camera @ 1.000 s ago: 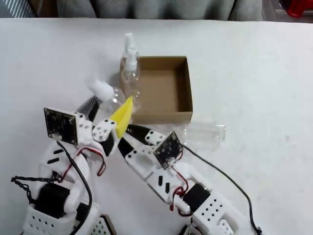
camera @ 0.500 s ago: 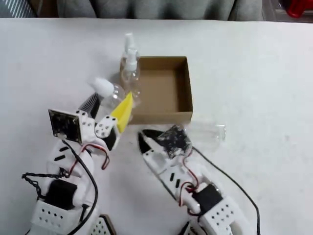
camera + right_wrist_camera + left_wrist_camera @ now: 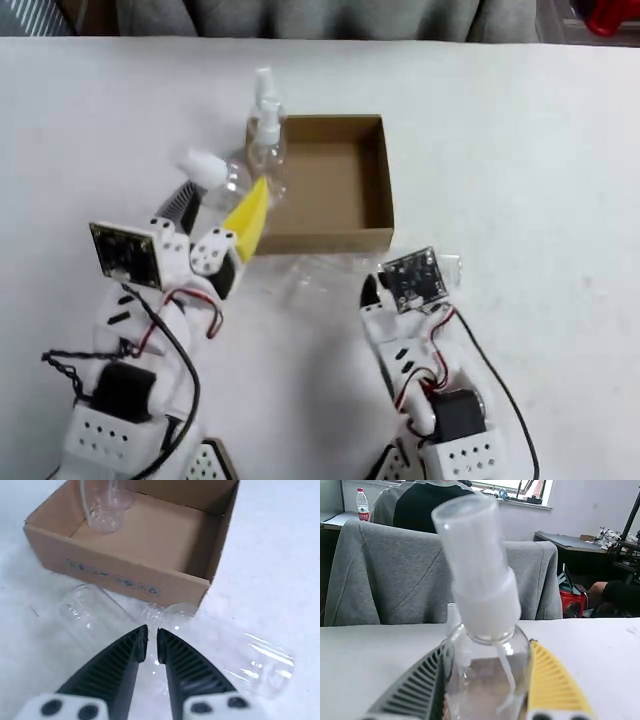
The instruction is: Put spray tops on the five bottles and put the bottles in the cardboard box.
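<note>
My left gripper (image 3: 228, 196) is shut on a clear bottle (image 3: 487, 680) fitted with a white spray top (image 3: 480, 575), held between its grey and yellow fingers just left of the cardboard box (image 3: 330, 240). The right arm (image 3: 410, 280) sits in front of the box. Its black gripper (image 3: 151, 641) is shut with nothing in it, low over the table. Two clear bottles without tops lie there, one (image 3: 92, 612) on each side (image 3: 250, 660) of it. A bottle with a spray top (image 3: 268, 140) stands in the box's far left corner.
A second topped bottle (image 3: 263, 85) stands inside the box too, at its left side. The box floor (image 3: 145, 535) is mostly bare. Open white table spreads to the right (image 3: 520, 180). A grey-covered chair back (image 3: 395, 575) stands beyond the far edge.
The right arm has swung right, away from the left gripper, to the front of the box. The left gripper has shifted slightly with its bottle.
</note>
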Available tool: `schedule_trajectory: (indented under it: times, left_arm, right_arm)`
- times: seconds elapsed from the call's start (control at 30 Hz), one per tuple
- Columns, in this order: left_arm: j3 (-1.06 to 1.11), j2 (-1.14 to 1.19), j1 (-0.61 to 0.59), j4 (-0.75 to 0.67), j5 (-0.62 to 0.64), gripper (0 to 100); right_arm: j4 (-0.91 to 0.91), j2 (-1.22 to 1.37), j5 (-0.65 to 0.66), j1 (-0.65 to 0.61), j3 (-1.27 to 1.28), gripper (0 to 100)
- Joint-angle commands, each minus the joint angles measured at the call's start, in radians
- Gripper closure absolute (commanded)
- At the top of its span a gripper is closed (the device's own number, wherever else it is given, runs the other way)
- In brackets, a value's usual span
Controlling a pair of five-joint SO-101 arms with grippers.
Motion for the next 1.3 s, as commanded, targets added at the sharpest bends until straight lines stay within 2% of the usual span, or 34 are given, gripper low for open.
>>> schedule_trajectory:
  times: [0.0, 0.2, 0.5, 0.67, 0.83, 1.27]
  left_arm:
    - [-0.146, 0.142, -0.036, -0.029, -0.008, 98]
    - [-0.23, 0.346, -0.053, -0.069, -0.008, 98]
    - [-0.072, 0.458, -0.05, -0.45, 0.0, 98]
    - [-0.071, 0.553, -0.048, -0.494, 0.0, 98]
    - [-0.063, 0.659, -0.048, -0.621, 0.0, 98]
    - [-0.063, 0.917, -0.05, -0.802, 0.0, 98]
  right_arm:
    - [0.004, -0.008, 0.035, 0.091, 0.025, 98.1]
    - [0.081, -0.002, 0.273, 0.219, 0.055, 98.1]
    - [0.107, -0.002, 0.284, 0.229, 0.055, 98.2]
    - [0.105, -0.002, 0.284, 0.229, 0.055, 98.2]
    - [0.105, -0.002, 0.284, 0.226, 0.055, 98.2]
    - [0.104, -0.002, 0.284, 0.228, 0.055, 98.2]
